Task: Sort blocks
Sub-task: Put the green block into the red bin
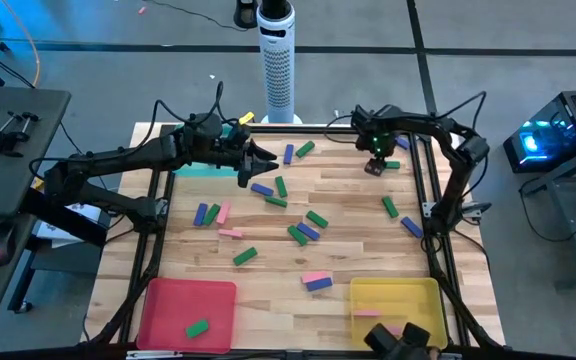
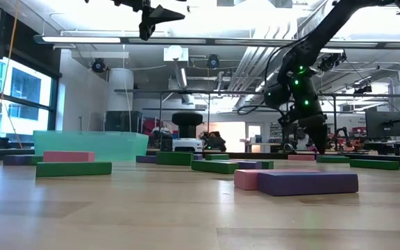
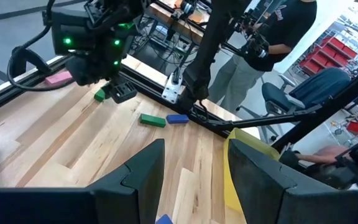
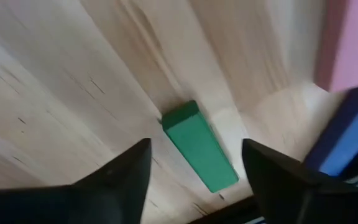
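Observation:
Blue, green and pink blocks (image 1: 298,232) lie scattered flat on the wooden table. My left gripper (image 1: 266,160) is open and empty. It hangs high over the far left part of the table, beside the teal tray (image 1: 196,166), and shows at the top of the low view (image 2: 160,15). My right gripper (image 1: 376,162) is open and low over the far right part. In the right wrist view its fingers (image 4: 196,144) stand on either side of a green block (image 4: 199,146) lying on the table, apart from it. A pink block (image 4: 347,43) and a blue block (image 4: 344,134) lie close by.
A red tray (image 1: 153,300) at the near left holds one green block (image 1: 198,327). A yellow tray (image 1: 428,295) at the near right holds pink blocks (image 1: 373,313). A white tower (image 1: 278,60) stands beyond the far edge. A black frame borders the table. A person (image 3: 272,43) stands beyond it.

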Tool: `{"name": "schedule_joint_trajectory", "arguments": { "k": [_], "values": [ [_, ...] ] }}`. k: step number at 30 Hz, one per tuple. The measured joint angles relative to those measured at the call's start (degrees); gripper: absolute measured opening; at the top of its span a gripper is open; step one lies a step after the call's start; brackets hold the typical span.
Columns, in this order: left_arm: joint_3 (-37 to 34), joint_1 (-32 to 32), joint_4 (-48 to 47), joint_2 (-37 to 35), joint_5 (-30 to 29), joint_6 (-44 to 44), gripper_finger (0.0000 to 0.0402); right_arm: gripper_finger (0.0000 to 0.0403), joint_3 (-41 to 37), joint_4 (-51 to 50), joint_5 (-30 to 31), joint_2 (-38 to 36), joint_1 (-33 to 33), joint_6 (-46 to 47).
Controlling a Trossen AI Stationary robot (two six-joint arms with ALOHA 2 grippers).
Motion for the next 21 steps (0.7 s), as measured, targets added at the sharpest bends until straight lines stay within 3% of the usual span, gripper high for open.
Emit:
{"name": "schedule_joint_trajectory", "arguments": {
  "k": [5,9,21],
  "values": [
    [0.0,0.0,0.0,0.0,0.0,-0.4,0.0163,0.0256,0.0,-0.2,0.7,2.8,0.0,-2.0],
    [0.0,0.0,0.0,0.0,0.0,-0.4,0.0163,0.0230,0.0,-0.3,2.2,4.5,0.0,-3.3],
    [0.0,0.0,0.0,0.0,0.0,-0.5,0.0163,0.0016,1.5,-0.4,7.7,4.7,0.2,-3.2]
  ]
}}
